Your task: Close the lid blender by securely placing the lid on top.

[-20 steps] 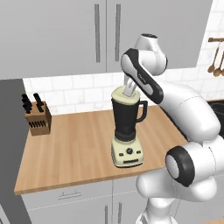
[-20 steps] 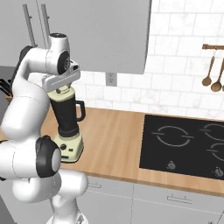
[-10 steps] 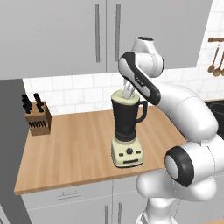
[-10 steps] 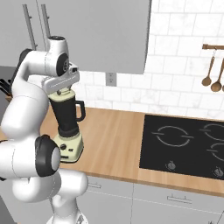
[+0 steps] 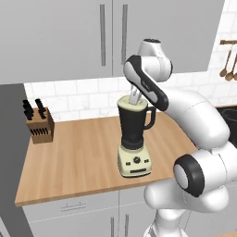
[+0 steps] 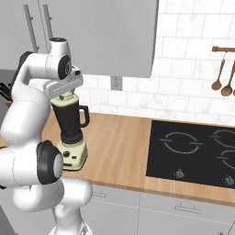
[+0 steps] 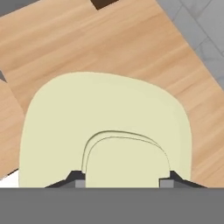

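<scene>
Cream-green rounded-square lid pinched by raised centre in jaws, at top of dark-jarred cream-based blender. Seating step; next: press square, then release.

Arm: glossy white, rounded shells, bulbous at the joints. Joints: dark grey to black rings and bands between shells; one large black ring low on the body. Hand: flat white block with a dark marking above it. Fingers: small, dark grey, angular tips.
</scene>
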### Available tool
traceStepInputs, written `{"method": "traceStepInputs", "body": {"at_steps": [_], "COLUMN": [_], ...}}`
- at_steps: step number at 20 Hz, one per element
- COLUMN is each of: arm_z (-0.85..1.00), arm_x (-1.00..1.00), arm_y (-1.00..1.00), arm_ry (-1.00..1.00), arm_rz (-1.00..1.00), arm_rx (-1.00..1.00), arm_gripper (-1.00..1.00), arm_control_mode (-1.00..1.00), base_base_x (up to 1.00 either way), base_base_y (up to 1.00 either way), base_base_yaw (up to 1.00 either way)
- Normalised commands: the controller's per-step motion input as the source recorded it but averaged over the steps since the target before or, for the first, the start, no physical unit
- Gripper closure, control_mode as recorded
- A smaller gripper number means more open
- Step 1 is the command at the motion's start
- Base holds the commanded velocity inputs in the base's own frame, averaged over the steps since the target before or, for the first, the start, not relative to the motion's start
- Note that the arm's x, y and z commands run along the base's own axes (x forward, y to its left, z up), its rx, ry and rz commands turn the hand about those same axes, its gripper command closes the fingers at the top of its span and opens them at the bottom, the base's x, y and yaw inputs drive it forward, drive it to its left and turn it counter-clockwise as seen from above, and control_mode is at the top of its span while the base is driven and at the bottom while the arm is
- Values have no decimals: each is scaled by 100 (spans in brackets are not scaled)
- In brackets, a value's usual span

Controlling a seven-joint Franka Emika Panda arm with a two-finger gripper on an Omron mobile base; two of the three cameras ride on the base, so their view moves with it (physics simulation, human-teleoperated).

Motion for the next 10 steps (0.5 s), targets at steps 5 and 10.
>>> {"method": "traceStepInputs", "body": {"at_steps": [5,10], "arm_z": [-41,-34], "arm_x": [0,-1], "arm_y": [18,2], "arm_ry": [-2,0], "arm_rz": [0,0], "arm_rx": [-18,-2], "arm_gripper": [100,100], "arm_control_mode": [-100,-100], "base_base_x": [0,0], "base_base_y": [0,0], "base_base_yaw": [0,0]}}
